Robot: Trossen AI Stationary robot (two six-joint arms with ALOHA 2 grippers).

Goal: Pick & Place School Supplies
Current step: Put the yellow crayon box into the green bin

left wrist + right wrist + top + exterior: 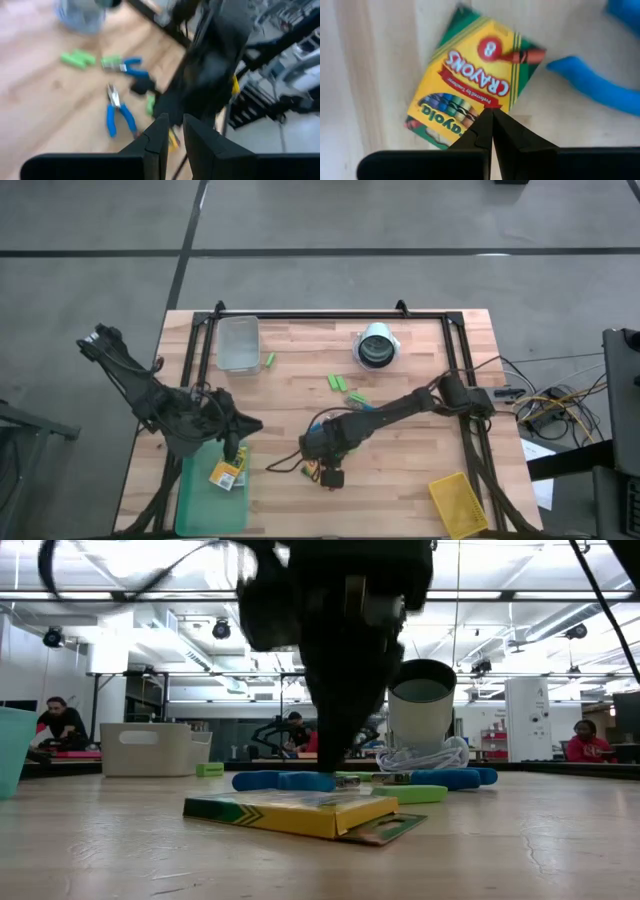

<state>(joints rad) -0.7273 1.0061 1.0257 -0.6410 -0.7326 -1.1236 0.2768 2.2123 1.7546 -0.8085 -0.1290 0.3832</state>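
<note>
**Right pincer pressed together over a crayon box at the front of the desk**

Pincer of the right arm point(491, 125) has its two fingers pressed together with nothing between them, hanging just above a crayon box point(476, 80) that lies flat on the bare wood. In the right wrist view the fingertips meet at the edge of one long side of the box, so the box lies straight ahead of the fingers, not between them. Its long axis runs on a slant across the line of the fingers, neither square to it nor along it. As I judge it, a grasp would need the fingers to spread first and then straddle the narrow width of the box.

From above, the right arm reaches from its base on the right in a long diagonal toward the front middle of the desk point(300, 380), wrist bent down, with its pincer point(331, 477) near the front edge. The right arm is clearly the nearer one to this box.

Just beyond the box lie blue-handled pliers point(117, 112), and farther back small green blocks point(338, 383).

The left pincer point(232, 448) hovers over the far end of the green tray point(195, 490), where a second crayon box point(228, 472) already rests. Its fingers point(159, 137) stand close together with a thin gap and hold nothing.

A yellow bin point(458, 502) sits at the front right corner, well apart from the work.
</note>
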